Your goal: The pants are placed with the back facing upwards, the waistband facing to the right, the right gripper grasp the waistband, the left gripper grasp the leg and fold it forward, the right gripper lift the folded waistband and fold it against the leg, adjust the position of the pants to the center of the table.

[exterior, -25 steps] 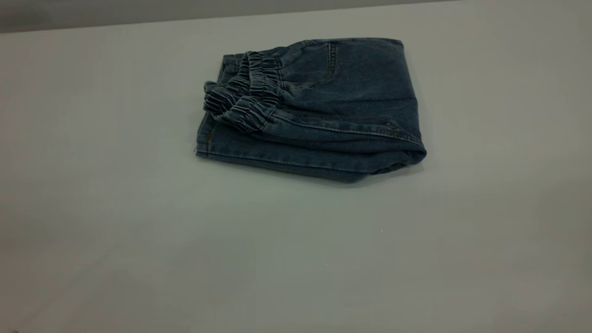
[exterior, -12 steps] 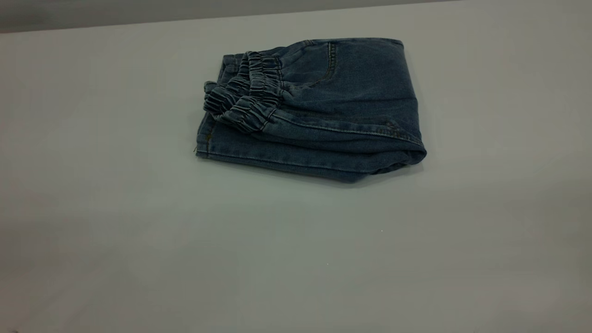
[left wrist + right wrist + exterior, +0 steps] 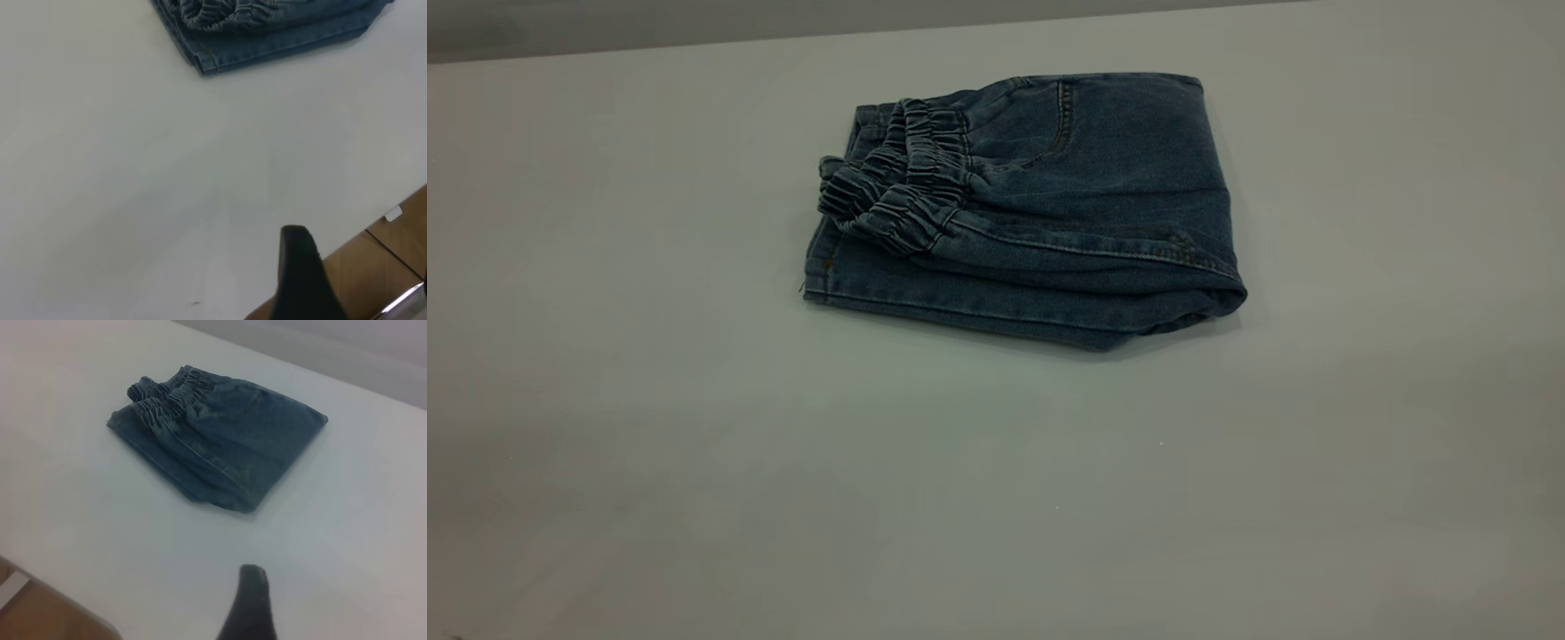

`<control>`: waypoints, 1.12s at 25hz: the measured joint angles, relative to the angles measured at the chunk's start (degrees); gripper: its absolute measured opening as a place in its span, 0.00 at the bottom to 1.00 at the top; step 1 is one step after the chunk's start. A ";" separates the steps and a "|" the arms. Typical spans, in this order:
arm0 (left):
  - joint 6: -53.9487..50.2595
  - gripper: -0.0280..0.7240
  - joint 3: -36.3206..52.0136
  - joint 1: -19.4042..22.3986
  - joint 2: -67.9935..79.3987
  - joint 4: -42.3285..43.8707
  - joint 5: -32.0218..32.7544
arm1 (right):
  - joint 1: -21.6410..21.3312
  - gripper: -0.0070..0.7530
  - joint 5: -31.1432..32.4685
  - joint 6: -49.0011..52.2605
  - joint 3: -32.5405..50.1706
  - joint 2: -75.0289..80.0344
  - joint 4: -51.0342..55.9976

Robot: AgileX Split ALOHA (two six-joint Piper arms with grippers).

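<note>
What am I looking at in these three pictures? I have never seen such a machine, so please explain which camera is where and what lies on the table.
This is a robot with two arms at a table. One camera looks at the table from outside; the arms are out of its sight. The others sit on the left and right wrists; the dark shape in each is a finger of the left gripper and the right gripper. Folded denim pants lie on the table, elastic waistband on top. Nothing is held.

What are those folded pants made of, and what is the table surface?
The pants look like blue denim: faded wash, pale contrast stitching, a gathered elastic waistband. The table appears a smooth, matte, pale grey sheet, perhaps laminate; its exact material cannot be told.
</note>
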 joint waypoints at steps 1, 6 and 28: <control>0.00 0.57 0.00 0.00 0.00 0.00 0.00 | 0.00 0.71 0.00 0.00 0.00 0.00 0.00; 0.00 0.57 -0.05 0.00 0.00 0.23 0.17 | 0.00 0.71 0.00 -0.05 0.00 0.00 0.40; -0.06 0.57 -0.05 22.46 -9.02 0.12 0.23 | -2.88 0.71 0.00 -0.05 0.00 0.00 0.82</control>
